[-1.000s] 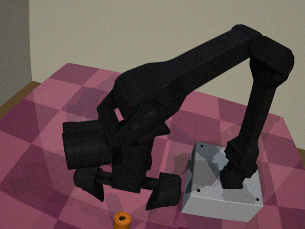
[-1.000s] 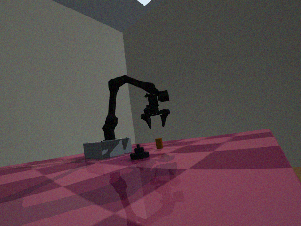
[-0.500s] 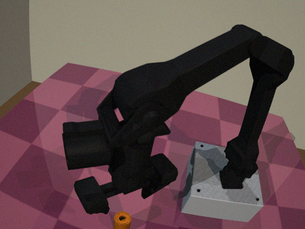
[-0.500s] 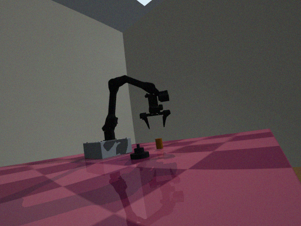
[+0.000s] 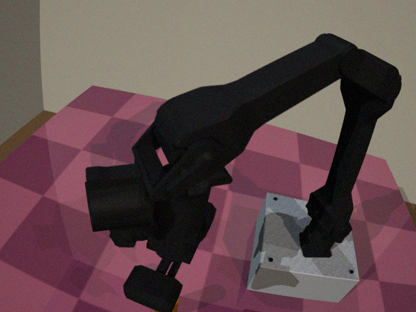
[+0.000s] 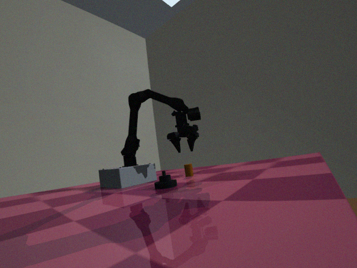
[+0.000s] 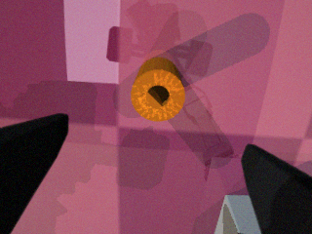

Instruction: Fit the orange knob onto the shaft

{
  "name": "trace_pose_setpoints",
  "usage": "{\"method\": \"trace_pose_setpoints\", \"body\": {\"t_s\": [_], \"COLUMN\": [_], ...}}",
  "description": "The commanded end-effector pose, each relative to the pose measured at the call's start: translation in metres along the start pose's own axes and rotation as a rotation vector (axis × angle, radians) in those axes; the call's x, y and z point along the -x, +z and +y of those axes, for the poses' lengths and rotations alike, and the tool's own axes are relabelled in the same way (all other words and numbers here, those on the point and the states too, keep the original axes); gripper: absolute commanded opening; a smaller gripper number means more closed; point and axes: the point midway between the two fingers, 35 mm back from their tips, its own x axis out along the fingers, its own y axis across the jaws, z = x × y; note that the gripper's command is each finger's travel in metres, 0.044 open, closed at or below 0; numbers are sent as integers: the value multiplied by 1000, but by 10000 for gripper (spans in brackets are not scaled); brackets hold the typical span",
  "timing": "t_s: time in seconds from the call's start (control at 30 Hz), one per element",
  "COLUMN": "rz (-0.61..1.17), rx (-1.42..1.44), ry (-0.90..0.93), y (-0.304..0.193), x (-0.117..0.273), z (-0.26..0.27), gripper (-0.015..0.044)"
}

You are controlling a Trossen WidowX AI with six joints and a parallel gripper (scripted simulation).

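Note:
The orange knob [image 6: 188, 170] [image 7: 142, 103] stands upright on the table. Its D-shaped hole faces up, with the flat side toward the lower left in the wrist view. Only a sliver of it shows at the bottom edge of the top view, behind a finger. My gripper [image 6: 186, 151] [image 7: 158, 137] is open and empty, fingers wide apart, above the knob; the knob appears between and beyond the fingertips in the wrist view. The dark round pedestal [image 6: 165, 184] with its thin upright shaft [image 6: 163, 173] stands left of the knob in the exterior view. The shaft's flat side cannot be seen.
The arm's grey base block [image 5: 302, 285] [image 6: 135, 177] [image 7: 241, 210] stands on the pink checkered table [image 5: 64, 242] [image 6: 259, 230]. In the exterior view it is left of and behind the pedestal. Walls stand behind the table. Shadows and reflections cross the table top.

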Motion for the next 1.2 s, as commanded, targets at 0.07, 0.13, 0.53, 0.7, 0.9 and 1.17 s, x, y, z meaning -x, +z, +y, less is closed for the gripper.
{"method": "trace_pose_setpoints", "body": {"t_s": [0.07, 0.13, 0.53, 0.7, 0.9, 1.17], "rz": [0, 0, 1, 1, 1, 1], "rx": [148, 148, 148, 148, 148, 147], "ry": [5, 5, 5, 5, 5, 5], "y": [0, 0, 0, 0, 0, 1], "x": [0, 0, -36, -49, -56, -69], "z": [0, 0, 1, 1, 1, 2], "gripper": [440, 440, 440, 440, 440, 440]}}
